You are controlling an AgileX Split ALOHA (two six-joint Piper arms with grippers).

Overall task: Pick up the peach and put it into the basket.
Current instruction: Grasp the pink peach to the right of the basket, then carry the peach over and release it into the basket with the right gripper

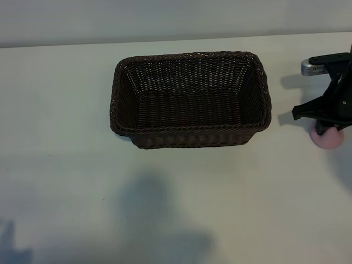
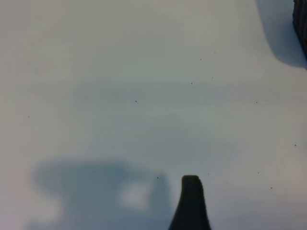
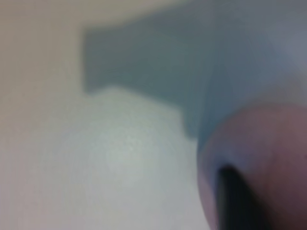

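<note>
The peach point(image 1: 328, 138), a small pale-pink ball, rests on the white table at the far right, to the right of the basket point(image 1: 190, 129). My right gripper point(image 1: 328, 130) stands over it with its black fingers down on either side, closing on it. In the right wrist view the peach point(image 3: 268, 143) fills one corner, with a dark finger point(image 3: 235, 201) pressed against it. The basket is dark-brown wicker and has nothing in it. My left gripper is out of the exterior view. One of its fingers point(image 2: 191, 201) hangs over bare table, holding nothing.
A silver and black part of the right arm point(image 1: 316, 67) reaches in at the right edge, behind the peach. A corner of the basket point(image 2: 302, 24) shows at the edge of the left wrist view. Arm shadows fall on the near part of the table.
</note>
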